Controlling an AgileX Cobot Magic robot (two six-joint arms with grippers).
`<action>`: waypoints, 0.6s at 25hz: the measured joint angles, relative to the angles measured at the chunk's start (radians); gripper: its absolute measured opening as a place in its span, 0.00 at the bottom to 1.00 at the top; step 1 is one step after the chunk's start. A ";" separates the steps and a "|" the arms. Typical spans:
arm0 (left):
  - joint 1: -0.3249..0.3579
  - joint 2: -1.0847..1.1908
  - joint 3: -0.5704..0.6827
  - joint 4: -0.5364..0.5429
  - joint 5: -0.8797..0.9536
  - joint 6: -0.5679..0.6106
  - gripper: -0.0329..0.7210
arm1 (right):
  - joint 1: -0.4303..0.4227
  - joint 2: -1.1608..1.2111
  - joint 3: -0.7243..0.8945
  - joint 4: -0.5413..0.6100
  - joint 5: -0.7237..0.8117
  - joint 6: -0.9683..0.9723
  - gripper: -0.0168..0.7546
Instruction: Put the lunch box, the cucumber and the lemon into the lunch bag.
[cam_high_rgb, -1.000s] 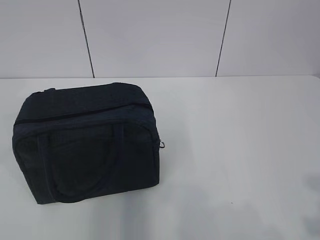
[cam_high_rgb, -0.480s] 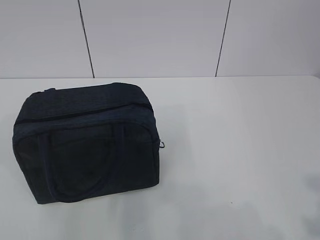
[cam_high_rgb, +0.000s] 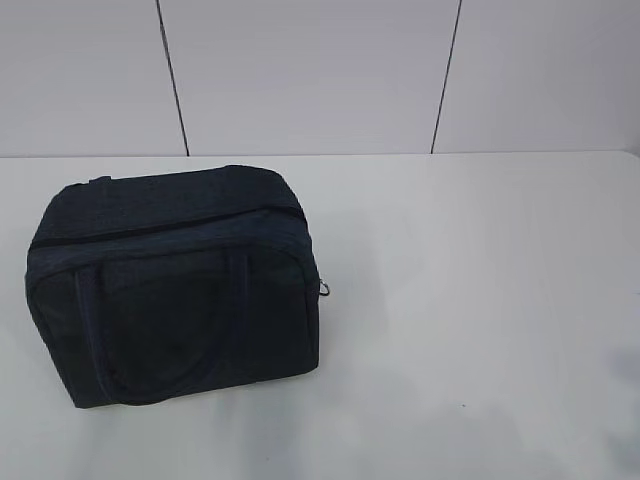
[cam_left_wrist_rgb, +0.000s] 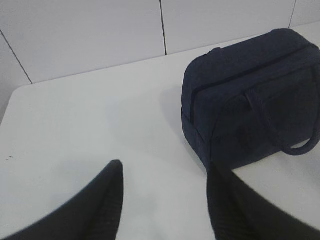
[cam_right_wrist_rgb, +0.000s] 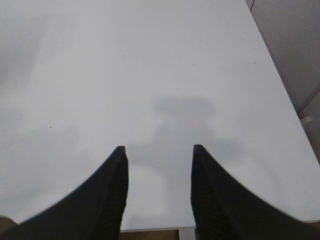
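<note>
From the exterior view, the boxy dark navy fabric lunch bag (cam_high_rgb: 170, 285) stands on the white table (cam_high_rgb: 480, 300) in the left half of the frame, its zip line running across the top and looking closed, a small metal ring pull (cam_high_rgb: 325, 290) hanging at its right edge. No arm shows here, and the lunch box, the cucumber and the lemon are nowhere to be seen – they may already be inside, but that can't be told.

The left wrist view shows the left claw (cam_left_wrist_rgb: 165, 172) at the bottom of the frame, fingers spread wide with nothing between them, raised above bare table and aimed forward and down at a slant. The bag sits upper right, well apart from it, one loop handle (cam_left_wrist_rgb: 285, 125) drooping down its side.

In the right wrist view the right claw (cam_right_wrist_rgb: 157, 152) is likewise spread and empty, tilted down over bare table near the front edge, its shadow ahead of it.

Risk, as a judgement: if the bag is meant to be reopened, a claw tugging the ring pull could drag the light, soft bag across the table – the other arm is not steadying it
</note>
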 joint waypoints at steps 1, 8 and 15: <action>0.000 -0.012 0.016 0.000 0.002 -0.002 0.56 | 0.000 0.000 0.000 0.000 0.000 0.000 0.44; -0.002 -0.027 0.098 -0.004 0.012 -0.004 0.56 | 0.000 0.000 0.000 0.000 0.000 0.000 0.44; -0.002 -0.027 0.124 -0.003 0.040 -0.024 0.55 | 0.000 0.000 0.000 0.000 0.000 0.000 0.44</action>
